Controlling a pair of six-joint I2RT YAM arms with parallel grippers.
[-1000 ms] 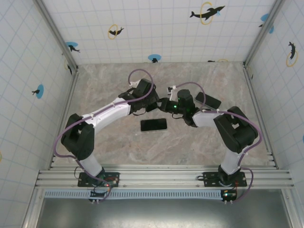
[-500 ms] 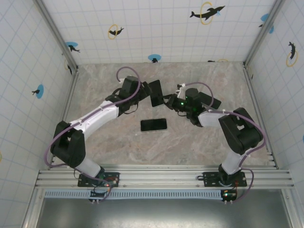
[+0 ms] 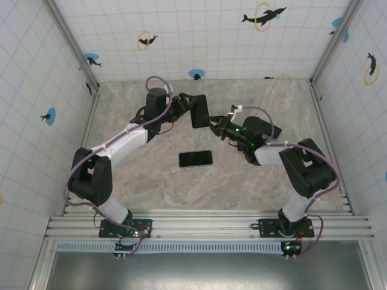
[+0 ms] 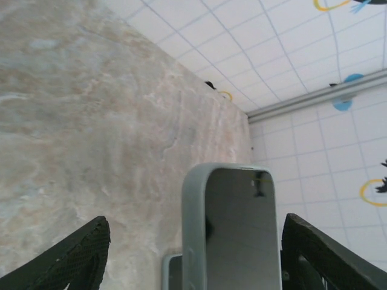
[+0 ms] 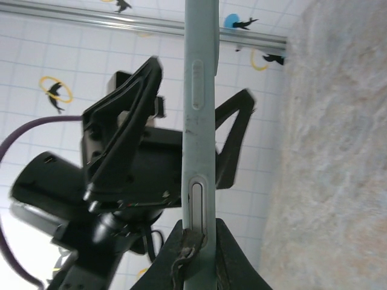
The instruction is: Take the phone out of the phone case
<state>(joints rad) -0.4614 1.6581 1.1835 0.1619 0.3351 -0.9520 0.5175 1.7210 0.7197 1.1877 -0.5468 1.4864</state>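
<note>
Regrasping seems the step in hand: the right tool (image 5: 195,241), clamped tight, pinches one end of the grey-green rubbery phone case (image 5: 200,90), upright above the far marbled counter (image 3: 139,181) with the glossy dark phone (image 4: 242,235) seemingly inside, while the left tool (image 4: 194,232) straddles it with fingers (image 4: 66,260) spread, needing next to close on the rim.

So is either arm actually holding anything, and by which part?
Yes: the right jaws are shut on the grey phone case, pinching it near one end. The left jaws stand open on either side of the case, not gripping.
</note>
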